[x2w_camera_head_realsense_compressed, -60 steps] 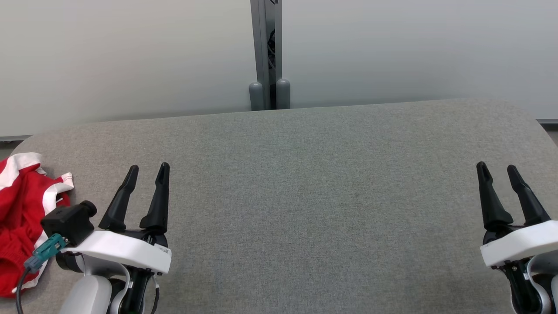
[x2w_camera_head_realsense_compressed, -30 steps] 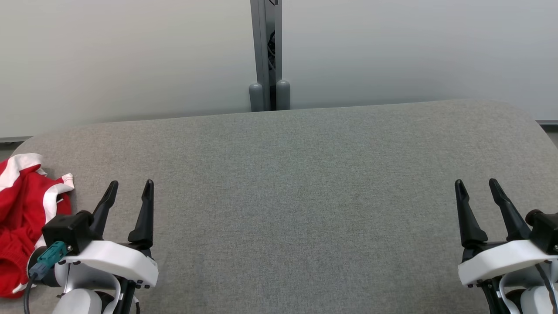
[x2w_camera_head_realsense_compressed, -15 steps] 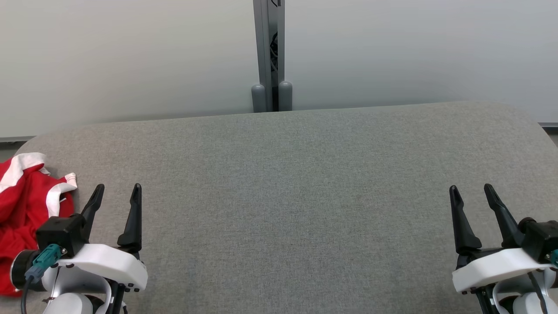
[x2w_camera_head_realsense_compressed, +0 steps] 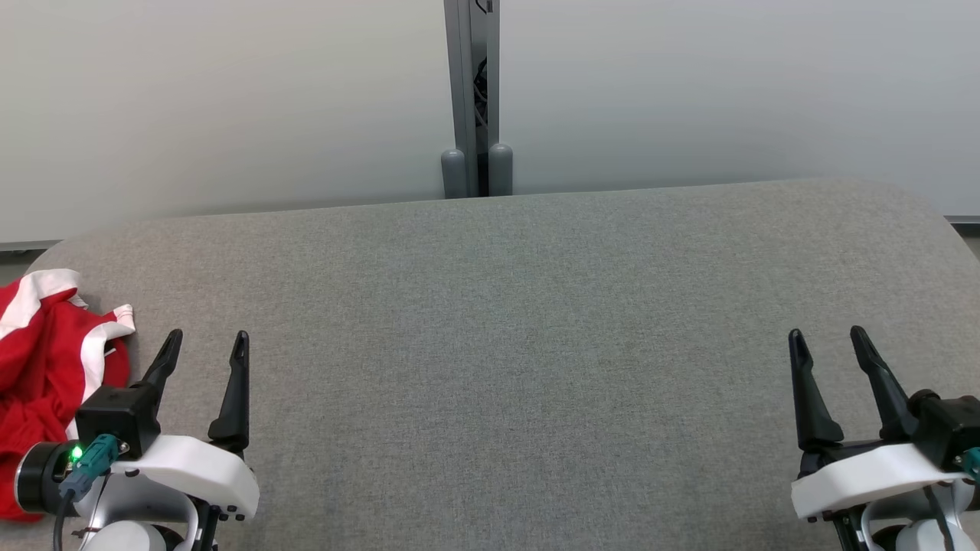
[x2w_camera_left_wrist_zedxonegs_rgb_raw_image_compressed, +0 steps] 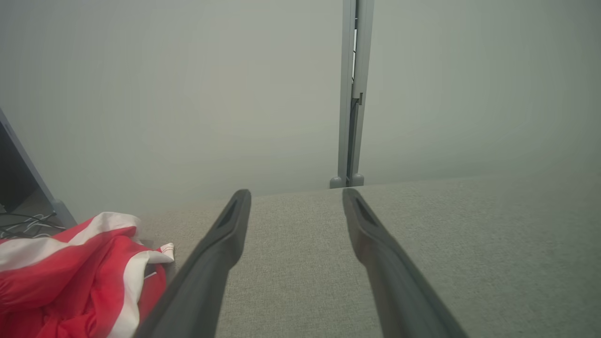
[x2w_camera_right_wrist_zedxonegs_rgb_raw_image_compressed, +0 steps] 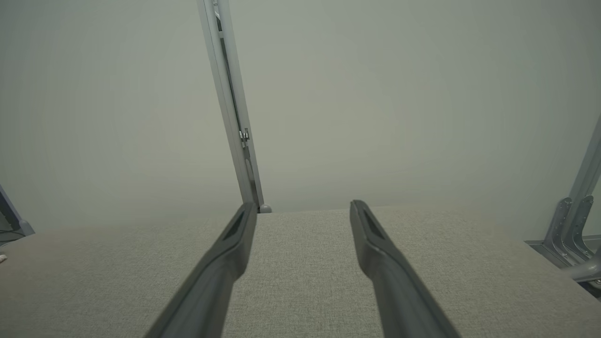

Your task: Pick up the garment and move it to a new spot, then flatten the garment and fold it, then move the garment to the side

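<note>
A crumpled red garment (x2w_camera_head_realsense_compressed: pixel 38 367) with white stripes lies at the far left edge of the grey table (x2w_camera_head_realsense_compressed: pixel 521 321). In the left wrist view the garment (x2w_camera_left_wrist_zedxonegs_rgb_raw_image_compressed: pixel 70 277) bunches up at the lower left, just left of the fingers. My left gripper (x2w_camera_head_realsense_compressed: pixel 207 340) stands open just right of the garment, with nothing between its fingers (x2w_camera_left_wrist_zedxonegs_rgb_raw_image_compressed: pixel 220 249). At the lower right of the head view my right gripper (x2w_camera_head_realsense_compressed: pixel 827 337) is open and empty above bare table, far from the garment. Its fingers (x2w_camera_right_wrist_zedxonegs_rgb_raw_image_compressed: pixel 375 249) point at the table's far edge.
Pale partition panels stand behind the table, joined by a grey post (x2w_camera_head_realsense_compressed: pixel 475 92) at the middle. Metal brackets (x2w_camera_right_wrist_zedxonegs_rgb_raw_image_compressed: pixel 573 234) show beyond the table's right end. Cables (x2w_camera_left_wrist_zedxonegs_rgb_raw_image_compressed: pixel 19 223) lie on the floor past the table's left end.
Both grippers have drawn back toward me and lower in the head view, staying open. The garment has not moved. The head camera shifted slightly.
</note>
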